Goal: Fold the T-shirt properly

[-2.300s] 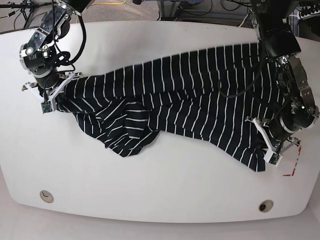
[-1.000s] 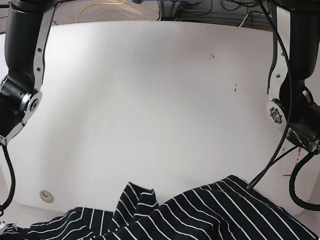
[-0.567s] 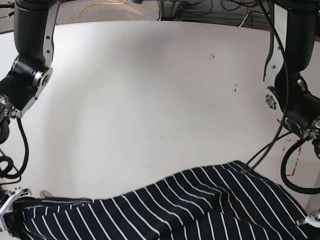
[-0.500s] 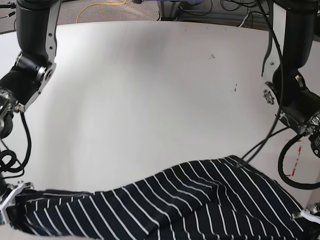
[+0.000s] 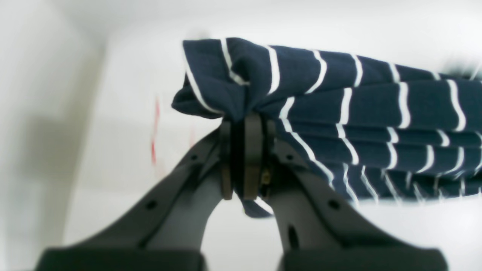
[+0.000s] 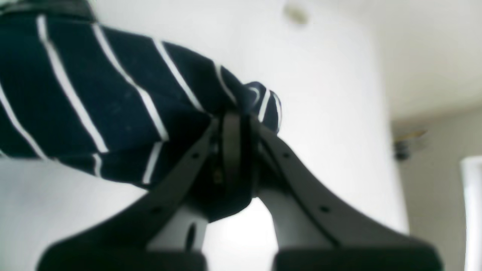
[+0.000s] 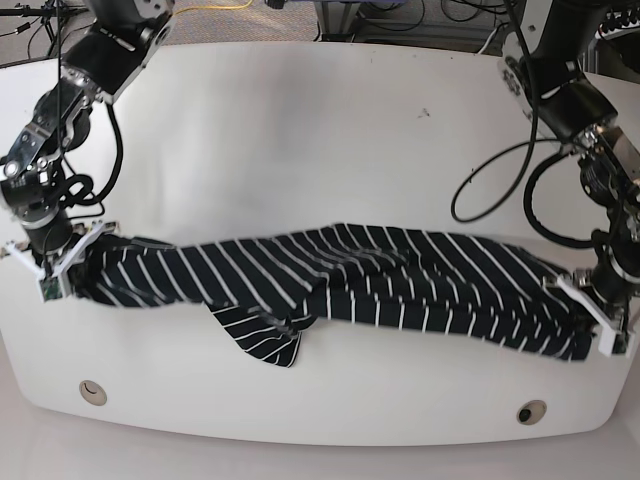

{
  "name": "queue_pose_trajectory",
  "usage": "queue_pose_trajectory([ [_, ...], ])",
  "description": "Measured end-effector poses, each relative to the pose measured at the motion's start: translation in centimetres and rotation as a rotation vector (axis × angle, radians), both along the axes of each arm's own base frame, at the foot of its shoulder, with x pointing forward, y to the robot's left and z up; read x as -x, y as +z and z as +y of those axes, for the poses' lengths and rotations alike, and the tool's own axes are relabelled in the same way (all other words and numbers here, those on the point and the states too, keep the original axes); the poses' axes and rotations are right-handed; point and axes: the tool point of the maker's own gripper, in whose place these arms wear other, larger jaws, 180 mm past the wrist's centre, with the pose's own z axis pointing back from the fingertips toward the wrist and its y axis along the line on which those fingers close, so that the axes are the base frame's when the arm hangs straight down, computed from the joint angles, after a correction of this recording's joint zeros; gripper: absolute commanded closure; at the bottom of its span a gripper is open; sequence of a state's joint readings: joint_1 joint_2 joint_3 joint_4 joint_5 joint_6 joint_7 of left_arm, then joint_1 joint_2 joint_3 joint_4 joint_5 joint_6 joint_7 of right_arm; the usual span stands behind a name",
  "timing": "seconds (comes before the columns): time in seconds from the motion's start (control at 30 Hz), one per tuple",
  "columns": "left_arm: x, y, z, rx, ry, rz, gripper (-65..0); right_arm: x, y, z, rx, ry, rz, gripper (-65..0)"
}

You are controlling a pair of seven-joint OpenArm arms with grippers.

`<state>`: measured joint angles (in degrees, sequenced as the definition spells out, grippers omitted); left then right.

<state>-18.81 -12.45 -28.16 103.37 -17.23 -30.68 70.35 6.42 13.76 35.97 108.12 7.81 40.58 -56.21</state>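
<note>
The T-shirt (image 7: 340, 280), black with thin white stripes, hangs stretched between both arms across the white table (image 7: 300, 130), a loose fold (image 7: 262, 345) drooping near its left part. My left gripper (image 5: 243, 124) is shut on a bunched edge of the T-shirt (image 5: 339, 105); in the base view it (image 7: 598, 335) is at the right end. My right gripper (image 6: 235, 120) is shut on the other bunched edge of the T-shirt (image 6: 113, 101), at the left end (image 7: 62, 268) in the base view.
The table's front edge carries two round holes (image 7: 92, 392) (image 7: 531, 411). Black cables (image 7: 500, 190) loop from the arm on the right. Floor and cables lie beyond the table's far edge.
Both arms have carried the T-shirt away from the front edge toward the middle of the table, and it is now stretched out in a long band.
</note>
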Motion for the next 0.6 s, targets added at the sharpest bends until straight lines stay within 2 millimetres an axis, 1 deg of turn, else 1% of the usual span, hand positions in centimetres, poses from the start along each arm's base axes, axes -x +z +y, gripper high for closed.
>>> queue_pose_trajectory([
  [0.07,1.7,-2.5,0.4,-0.016,0.002,0.072,0.0,1.8,-2.5,0.7,-0.04,-0.006,0.046,0.0],
  [0.17,4.2,-5.8,0.7,-0.032,-0.008,0.156,0.0,4.3,-5.7,2.0,-0.094,-0.009,0.096,0.0],
  [0.27,6.9,-8.8,0.8,-0.035,-0.007,0.252,0.0,6.8,-8.5,3.2,-0.132,-0.016,0.158,0.0],
  [0.33,8.4,-10.5,0.8,-0.032,-0.007,0.306,0.0,8.1,-9.6,4.0,-0.158,-0.02,0.177,0.0],
  [0.4,9.7,-11.7,0.9,-0.029,-0.006,0.347,0.0,9.3,-10.7,4.7,-0.181,-0.026,0.2,0.0],
  [0.5,11.2,-13.2,1.0,-0.027,-0.005,0.397,0.0,10.8,-11.9,5.5,-0.207,-0.032,0.237,0.0],
  [0.6,12.7,-14.2,1.5,-0.039,-0.008,0.442,0.0,11.8,-12.6,5.8,-0.215,-0.035,0.261,0.0],
])
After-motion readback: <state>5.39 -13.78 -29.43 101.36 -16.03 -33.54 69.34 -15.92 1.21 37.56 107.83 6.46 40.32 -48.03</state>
